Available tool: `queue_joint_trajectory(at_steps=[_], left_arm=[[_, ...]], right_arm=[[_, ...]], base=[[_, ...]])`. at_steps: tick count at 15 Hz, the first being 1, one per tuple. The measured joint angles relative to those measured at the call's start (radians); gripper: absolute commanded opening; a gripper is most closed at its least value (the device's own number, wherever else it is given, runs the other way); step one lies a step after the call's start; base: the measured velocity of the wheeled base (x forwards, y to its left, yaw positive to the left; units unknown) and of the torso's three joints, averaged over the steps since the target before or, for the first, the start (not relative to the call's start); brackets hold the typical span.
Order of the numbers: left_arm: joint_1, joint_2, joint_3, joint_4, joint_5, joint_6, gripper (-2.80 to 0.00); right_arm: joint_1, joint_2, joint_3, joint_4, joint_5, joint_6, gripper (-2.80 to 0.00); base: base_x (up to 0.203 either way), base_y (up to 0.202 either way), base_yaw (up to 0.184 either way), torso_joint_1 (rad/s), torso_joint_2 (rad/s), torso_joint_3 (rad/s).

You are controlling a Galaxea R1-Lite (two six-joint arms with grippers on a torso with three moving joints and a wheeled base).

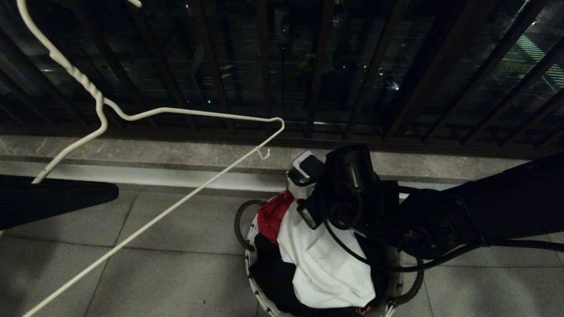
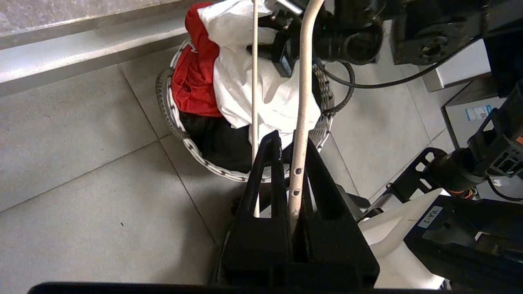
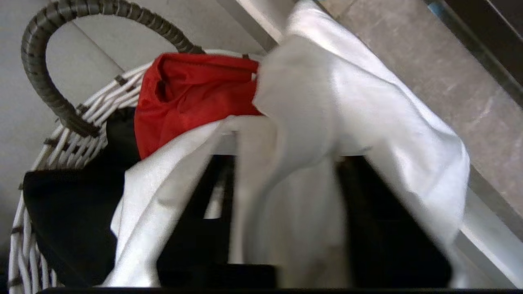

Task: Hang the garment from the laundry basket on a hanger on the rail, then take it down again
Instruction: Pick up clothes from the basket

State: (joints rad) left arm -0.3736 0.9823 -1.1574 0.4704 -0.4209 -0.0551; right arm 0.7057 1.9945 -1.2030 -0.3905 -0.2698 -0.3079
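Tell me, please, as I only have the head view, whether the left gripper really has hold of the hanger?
Observer: Yes. The left wrist view shows the left gripper shut on the hanger, clamping its thicker wire.
Operator: Thank you. And what is at the right gripper, behind its wrist?
Observer: In the right wrist view, the garment is draped right across the right gripper, with the red cloth beside it at the rim of the laundry basket.

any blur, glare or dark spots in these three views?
Head view: night scene, dim; both arms read as near-black shapes, and the hanger stands out pale. Left wrist view: evenly lit and sharp, mild sheen on the floor tiles. Right wrist view: the garment is soft and smeared up close; the laundry basket rim is sharper.
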Motion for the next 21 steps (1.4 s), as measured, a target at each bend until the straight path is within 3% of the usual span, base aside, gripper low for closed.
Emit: queue_joint_trajectory(at_steps=[5, 6, 21], left_arm=[[-0.001, -0.004, 0.001, -0.002, 0.000, 0.000, -2.80], [-0.001, -0.006, 0.001, -0.002, 0.000, 0.000, -2.80], [-0.001, -0.016, 0.000, 0.006, 0.000, 0.005, -2.80]], right_arm=[[-0.013, 0.031, -0.035, -0.092, -0.004, -0.026, 0.00], [-0.020, 0.035, -0.044, -0.092, -0.006, -0.034, -2.80], [-0.049, -0.012, -0.115, -0.090, -0.024, -0.060, -2.80]], base=[[0.000, 0.000, 0.000, 0.000, 0.00, 0.000], [0.000, 0.000, 0.000, 0.000, 0.00, 0.000], [0.000, 0.000, 0.000, 0.000, 0.00, 0.000]])
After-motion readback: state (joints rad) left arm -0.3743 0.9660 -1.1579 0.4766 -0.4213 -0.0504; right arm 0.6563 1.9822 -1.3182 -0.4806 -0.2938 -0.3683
